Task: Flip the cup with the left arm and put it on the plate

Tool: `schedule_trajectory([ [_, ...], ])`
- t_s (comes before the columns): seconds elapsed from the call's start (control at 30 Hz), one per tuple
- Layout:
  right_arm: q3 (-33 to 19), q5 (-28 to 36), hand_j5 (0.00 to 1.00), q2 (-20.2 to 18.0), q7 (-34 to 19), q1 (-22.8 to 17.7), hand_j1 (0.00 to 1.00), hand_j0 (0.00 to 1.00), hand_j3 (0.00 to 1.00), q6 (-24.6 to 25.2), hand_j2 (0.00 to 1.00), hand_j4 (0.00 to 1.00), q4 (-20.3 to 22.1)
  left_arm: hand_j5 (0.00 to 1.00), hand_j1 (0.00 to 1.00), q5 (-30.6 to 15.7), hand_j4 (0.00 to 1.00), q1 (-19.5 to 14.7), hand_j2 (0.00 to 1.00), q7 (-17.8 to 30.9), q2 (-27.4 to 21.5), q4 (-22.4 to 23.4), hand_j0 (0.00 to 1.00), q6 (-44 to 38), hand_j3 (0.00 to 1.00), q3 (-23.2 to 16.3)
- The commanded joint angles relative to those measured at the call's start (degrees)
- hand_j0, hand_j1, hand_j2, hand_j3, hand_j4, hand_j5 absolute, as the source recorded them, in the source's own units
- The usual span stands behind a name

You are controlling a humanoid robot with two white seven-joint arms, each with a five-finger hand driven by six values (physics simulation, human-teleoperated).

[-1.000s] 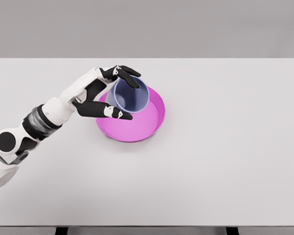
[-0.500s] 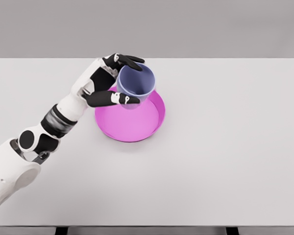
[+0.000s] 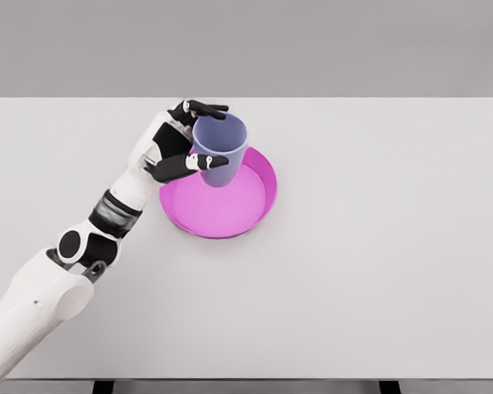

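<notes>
Change: since a second ago the left arm has pushed further out over the table (image 3: 394, 271) and the cup (image 3: 219, 148), then tipped with its mouth toward the camera, now stands close to upright, mouth up.
Left hand: the left hand (image 3: 174, 146) grips the cup from the side, black fingers (image 3: 207, 107) curled behind the rim and the thumb (image 3: 194, 165) pressed across the front wall.
Cup: lavender, held above the upper left part of the plate (image 3: 255, 205); whether its base touches the plate cannot be told from this angle.
Plate: magenta, round, lying flat near the middle of the table, in the same spot as before.
Meaning for the task: the flip looks all but done; what appears left is to lower the cup onto the plate and let go.
Risk: a slight tilt remains, so an early release could let the cup topple against the plate's raised edge.
Right arm: out of view.
Count: one cup, one plate, one arm showing, one table.
</notes>
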State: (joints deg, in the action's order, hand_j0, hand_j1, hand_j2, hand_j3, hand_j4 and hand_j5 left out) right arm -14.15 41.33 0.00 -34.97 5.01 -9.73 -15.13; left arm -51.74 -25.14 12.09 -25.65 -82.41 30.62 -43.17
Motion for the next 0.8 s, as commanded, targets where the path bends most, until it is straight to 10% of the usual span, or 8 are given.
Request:
schedule_trajectory([
  [0.0,0.0,0.0,1.0,0.0,0.0,0.1,1.0,1.0,1.0,0.0,1.0,1.0,0.0,0.49,0.49,-0.1,0.49,0.0,0.49,0.1,0.9,2.4,0.49,0.1,0.49,-0.2],
  [0.77,0.0,0.0,1.0,0.0,0.0,0.1,1.0,1.0,1.0,0.0,1.0,1.0,0.0,0.49,0.49,0.8,0.49,-0.1,0.49,0.1,4.7,10.0,0.49,4.4,0.49,-0.2],
])
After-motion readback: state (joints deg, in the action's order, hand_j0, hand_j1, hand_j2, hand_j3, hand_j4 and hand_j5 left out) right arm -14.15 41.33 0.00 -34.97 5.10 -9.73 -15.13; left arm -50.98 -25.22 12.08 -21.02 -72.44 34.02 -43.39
